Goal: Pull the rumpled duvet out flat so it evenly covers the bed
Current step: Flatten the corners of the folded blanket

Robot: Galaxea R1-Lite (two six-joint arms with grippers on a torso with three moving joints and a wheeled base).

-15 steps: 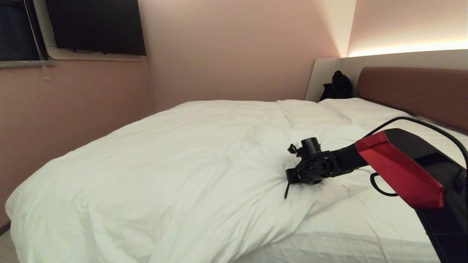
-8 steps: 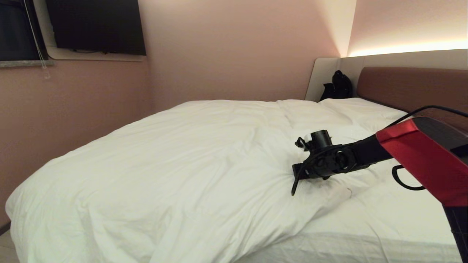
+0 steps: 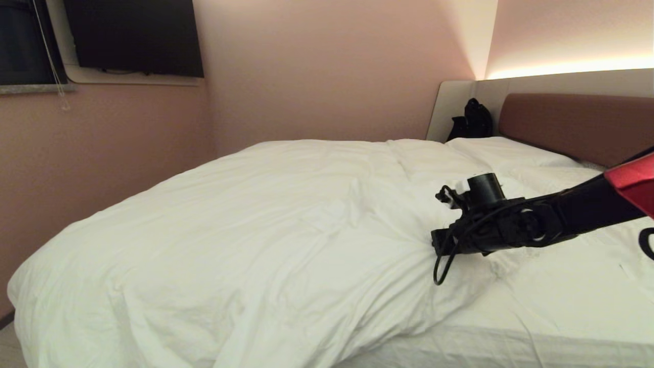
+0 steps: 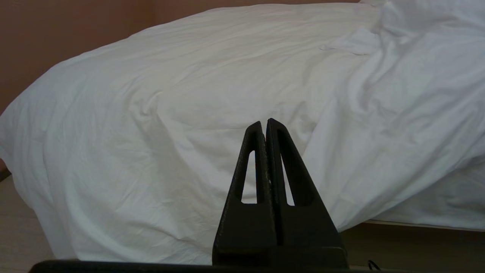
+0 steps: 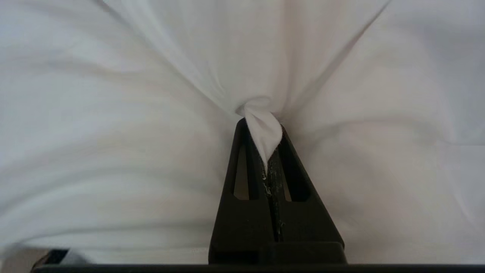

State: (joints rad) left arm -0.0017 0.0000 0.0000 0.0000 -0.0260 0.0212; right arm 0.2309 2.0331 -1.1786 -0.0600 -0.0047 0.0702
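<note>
The duvet (image 3: 245, 225) lies rumpled over the foot and middle of the bed, its near edge bunched short of the bare white sheet (image 3: 562, 312). My right gripper (image 3: 438, 244) reaches in from the right, low on the duvet's bunched edge. In the right wrist view the right gripper (image 5: 262, 127) is shut on a twisted pinch of duvet fabric (image 5: 261, 113), and folds fan out from it. My left gripper (image 4: 264, 123) is shut with nothing in it, held low off the bed's side, facing the hanging duvet (image 4: 170, 94).
The reddish-brown headboard (image 3: 577, 128) runs along the right, with a pillow (image 3: 500, 151) below it and a black bag (image 3: 472, 122) in the corner. A pink wall with a dark screen (image 3: 133, 36) stands close on the left. Floor (image 4: 22, 227) shows beside the bed.
My right arm has drawn to the right, toward the headboard, and the pinched duvet edge has come along with it. The left gripper has not moved.
</note>
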